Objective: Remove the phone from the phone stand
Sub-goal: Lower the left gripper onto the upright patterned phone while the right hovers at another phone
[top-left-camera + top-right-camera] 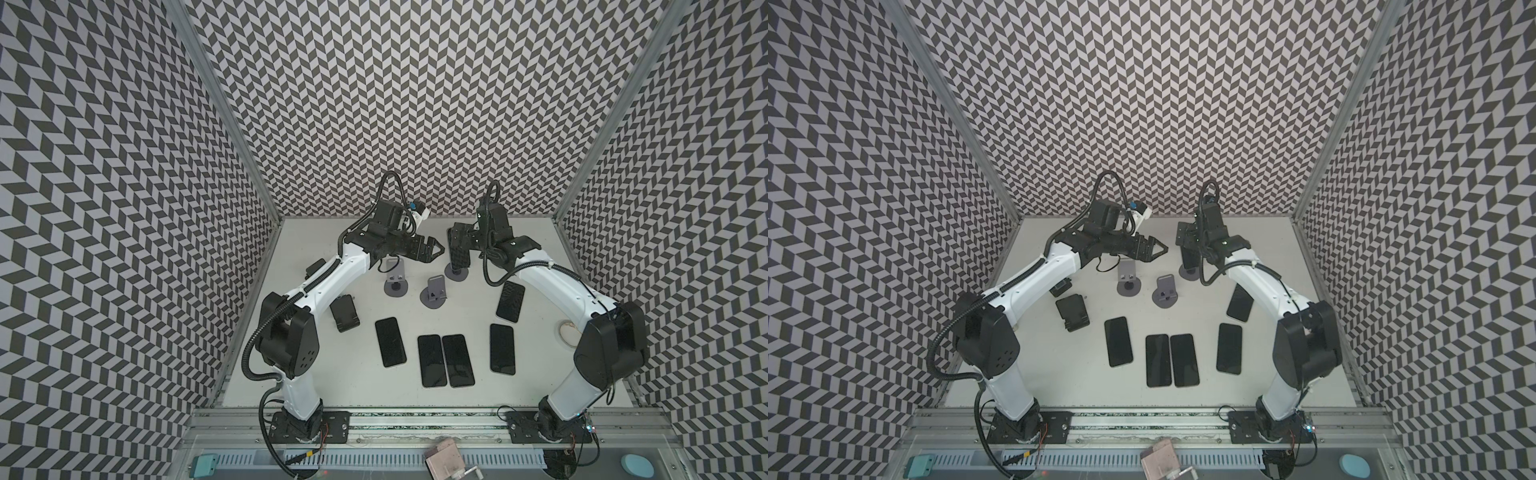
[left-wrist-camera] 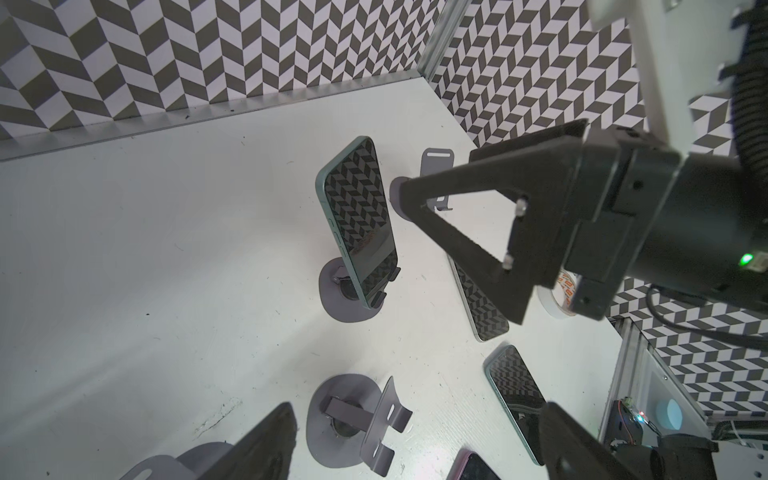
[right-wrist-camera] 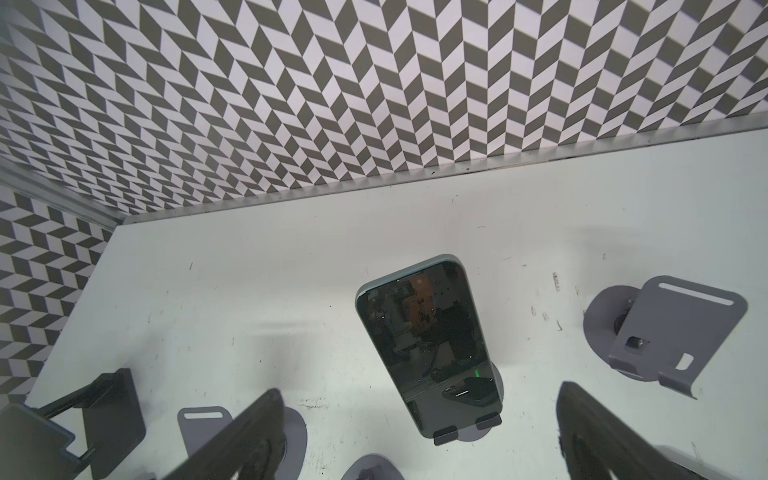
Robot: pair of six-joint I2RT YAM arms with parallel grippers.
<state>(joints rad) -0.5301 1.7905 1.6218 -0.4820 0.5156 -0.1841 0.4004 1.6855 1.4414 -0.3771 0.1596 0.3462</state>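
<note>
Grey-green at its rim, the phone (image 3: pixel 428 345) sits in a stand (image 2: pixel 340 299) in the back half of the table (image 3: pixel 249 291), right of the middle. Its long axis runs steeply upward and is tipped back. The top edge leans toward the back wall, and the dark screen faces up and toward the arm bases. Its bottom edge rests in the stand's 2 hooks. The right gripper (image 3: pixel 419 392) hangs over it with jaws wide apart, its fingers (image 3: pixel 249 432) level with the phone's upper half without touching. The left gripper (image 1: pixel 436 250) hovers just left, near an empty stand (image 1: pixel 395 282), its jaws apart and holding nothing. 5 flat phones (image 1: pixel 390 342) lie nearer the bases.
</note>
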